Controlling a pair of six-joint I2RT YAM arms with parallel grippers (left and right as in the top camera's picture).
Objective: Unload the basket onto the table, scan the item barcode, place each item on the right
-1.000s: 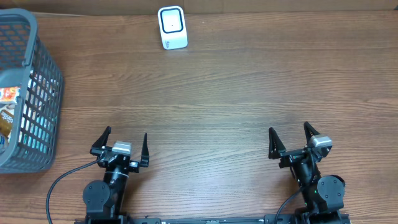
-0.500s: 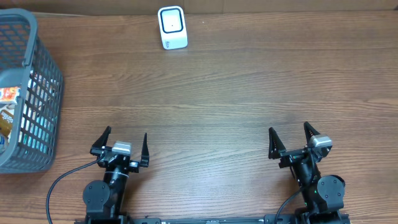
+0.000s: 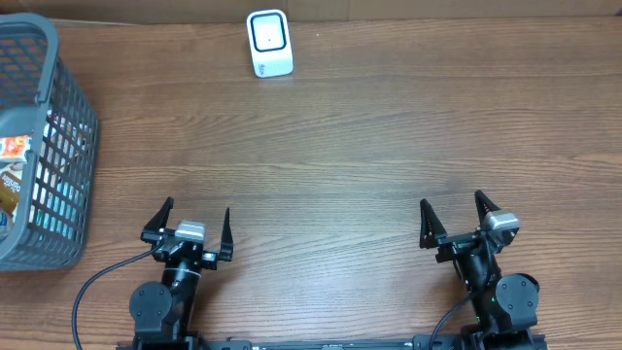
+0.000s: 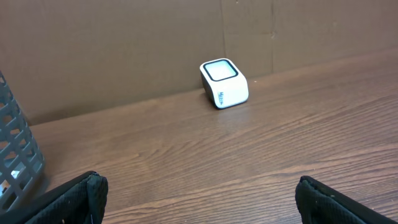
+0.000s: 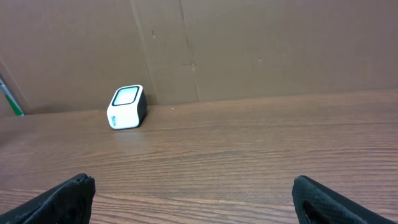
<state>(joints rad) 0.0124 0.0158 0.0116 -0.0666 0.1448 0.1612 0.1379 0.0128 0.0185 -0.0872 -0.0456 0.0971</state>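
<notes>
Both claws - the left claw (image 3: 195,218) and the right claw (image 3: 452,210) - stand spread wide at the near edge of the wooden surface (image 3: 350,146), holding nothing. The white scanner (image 3: 269,43) sits at the far edge, well apart from them. Packaged items (image 3: 12,148) lie in the grey basket (image 3: 64,146) at the left.

You have a brown wood-grain desk (image 3: 389,136). At its far edge, about 11 o'clock, sits a small white box-shaped barcode scanner (image 3: 269,43) with a dark-framed window. A grey plastic lattice basket (image 3: 68,175) stands at 9 o'clock, well apart.
</notes>
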